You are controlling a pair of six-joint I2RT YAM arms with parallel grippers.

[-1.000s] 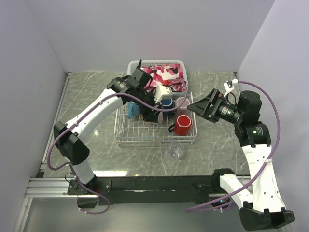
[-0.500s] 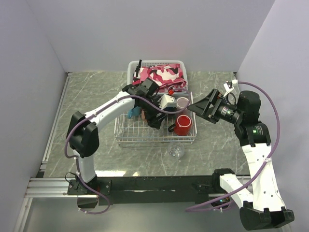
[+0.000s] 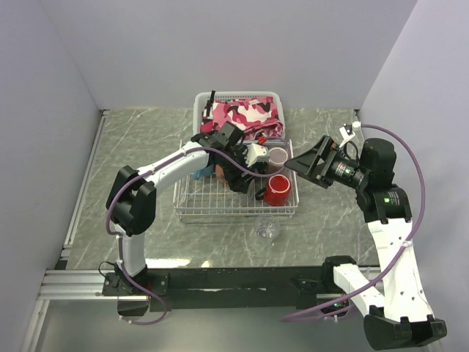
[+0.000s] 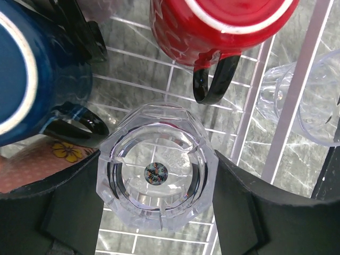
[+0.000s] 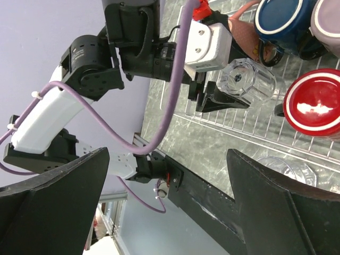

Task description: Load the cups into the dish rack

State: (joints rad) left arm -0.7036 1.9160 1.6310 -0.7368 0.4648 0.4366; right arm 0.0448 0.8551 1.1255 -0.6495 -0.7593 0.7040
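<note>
Glass in hand: my left gripper (image 4: 156,175) is clamped on a clear faceted glass (image 4: 175,133), one dark finger (image 4: 69,212) pressed to each side of it. Its base, with a small round sticker, faces my wrist camera. I hold it inside the dish rack (image 3: 198,209), over the middle of the wire floor. I cannot tell whether it touches the wires.

A red mug (image 4: 223,21) stands upside down in the rack's near right corner, its dark handle pointing toward the held glass. A navy mug (image 4: 26,79) sits just beside the glass on the far side, and a terracotta mug (image 4: 32,159) with a yellow flower touches it. A mauve mug (image 3: 277,156) stands in the rack's far right corner. At the rack's left end a teal mug (image 3: 199,173) peeks out, mostly hidden by my arm.

A second clear glass (image 3: 267,229) stands on the table (image 3: 146,147) just outside the rack's near edge.

My right gripper (image 5: 167,175) hangs beside the rack's right edge with its jaws spread wide and nothing between them.

Beyond the rack's far edge sits a white basket (image 3: 199,103) holding pink camouflage cloth (image 3: 245,112).
</note>
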